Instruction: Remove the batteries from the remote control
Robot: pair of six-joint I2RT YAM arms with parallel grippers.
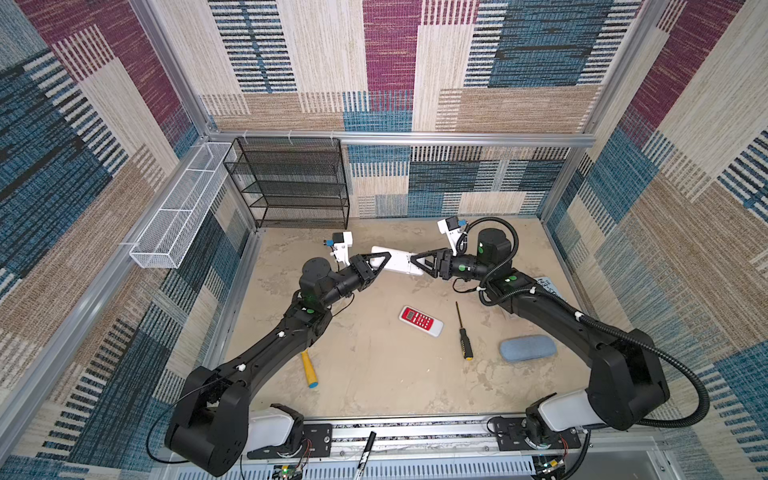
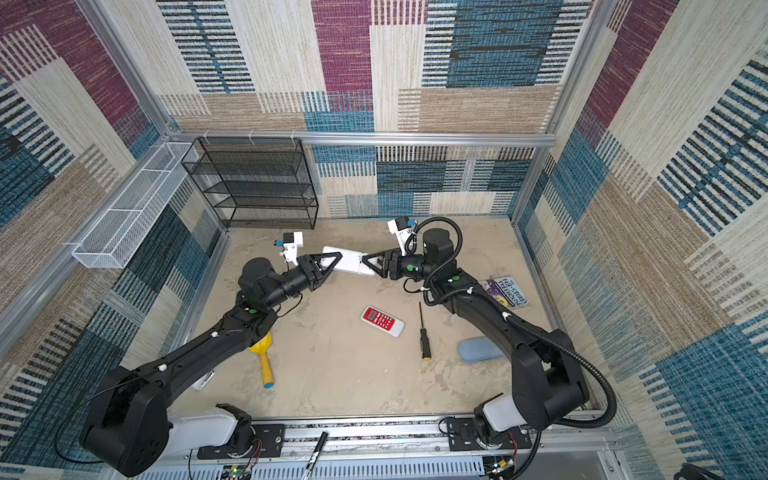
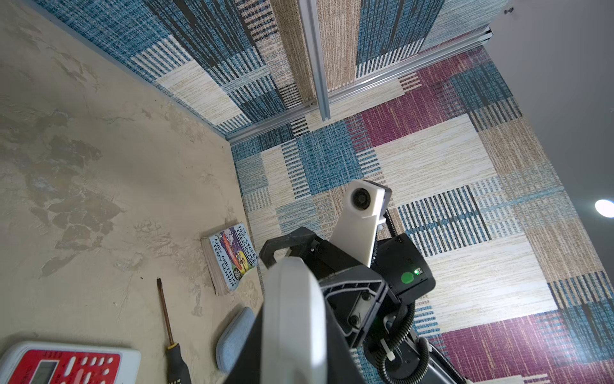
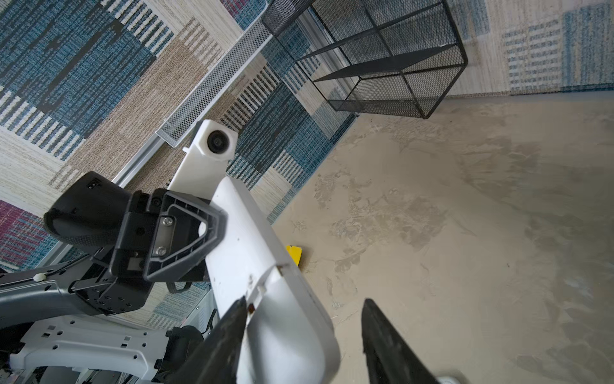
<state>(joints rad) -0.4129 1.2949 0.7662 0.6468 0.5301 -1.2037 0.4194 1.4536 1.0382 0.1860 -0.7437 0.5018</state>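
Two ends of white remote (image 1: 399, 262): L end effector (image 1: 382, 266) clenched, R end effector (image 1: 417, 266) released; red remote (image 1: 420, 321), screwdriver (image 1: 462, 332) nearby.

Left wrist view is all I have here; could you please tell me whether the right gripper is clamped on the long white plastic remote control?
Observer: Not clamped. In the right wrist view the right gripper is open: one finger touches the long white plastic remote control, the other stands clear of it.
Operator: Thank you. Is the battery cover off?
Observer: It looks seated on the remote's back in the right wrist view, and no batteries show.
Operator: Is anything lying near my left arm?
Observer: Yes; in both top views a yellow plastic tool with a blue-tipped handle lies partly beneath the left forearm.
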